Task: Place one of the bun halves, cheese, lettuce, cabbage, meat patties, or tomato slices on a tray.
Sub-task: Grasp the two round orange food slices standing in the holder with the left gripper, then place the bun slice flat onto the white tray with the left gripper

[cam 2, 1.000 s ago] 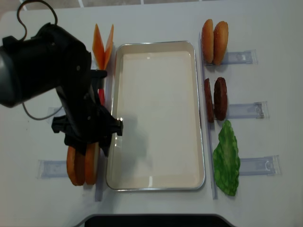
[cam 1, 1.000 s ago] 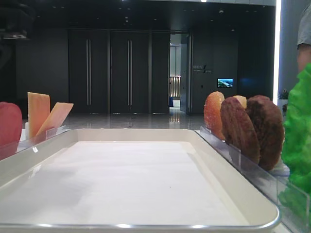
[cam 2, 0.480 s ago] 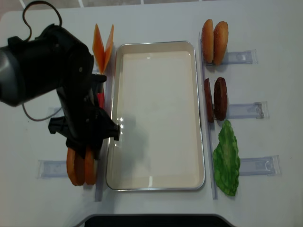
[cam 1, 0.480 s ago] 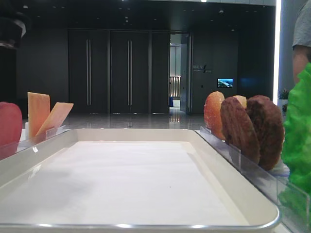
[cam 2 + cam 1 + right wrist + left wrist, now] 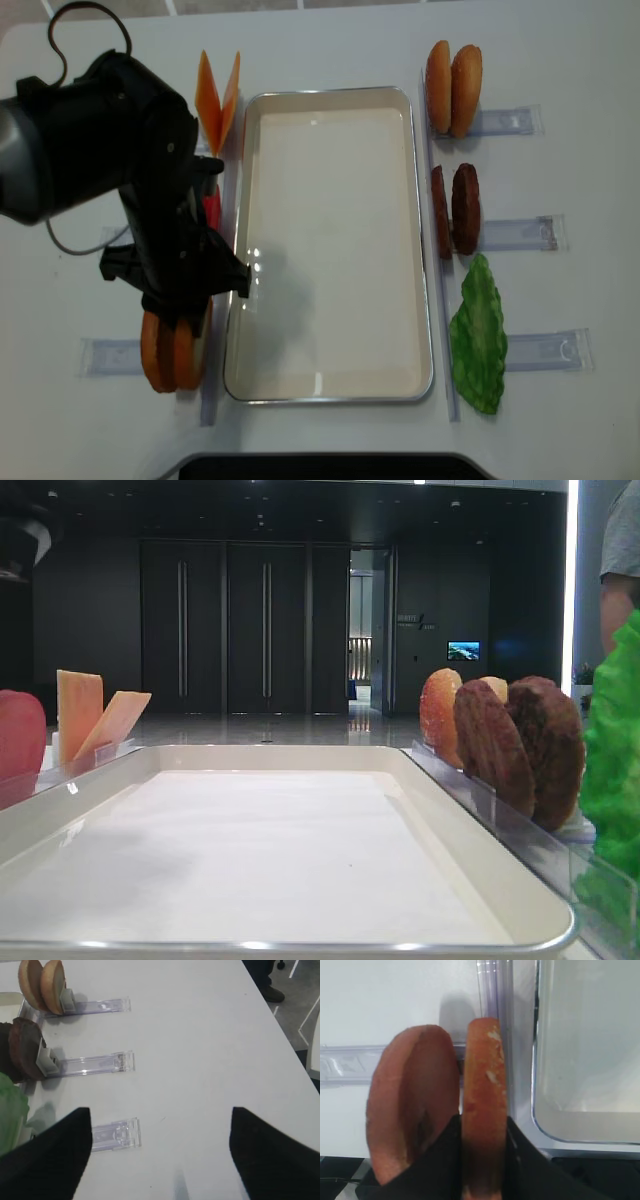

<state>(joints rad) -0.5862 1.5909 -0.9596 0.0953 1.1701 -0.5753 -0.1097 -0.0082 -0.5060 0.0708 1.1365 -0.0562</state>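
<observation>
Golden-brown bun halves stand on edge beside your tray; your left gripper has its jaws clamped on one, while your right gripper gapes wide.

Surface white. Tray cream, shiny rim. Bun halves golden-brown far right, orange-brown pair near left. Meat patties dark brown. Lettuce bright green. Cheese orange. Tomato slice pinkish-red. Left arm black.

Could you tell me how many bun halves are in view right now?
4. Two bun halves stand upright right of the tray, at its far end. Two more stand left of the tray's near end, one of them between the left gripper's fingers.
</observation>
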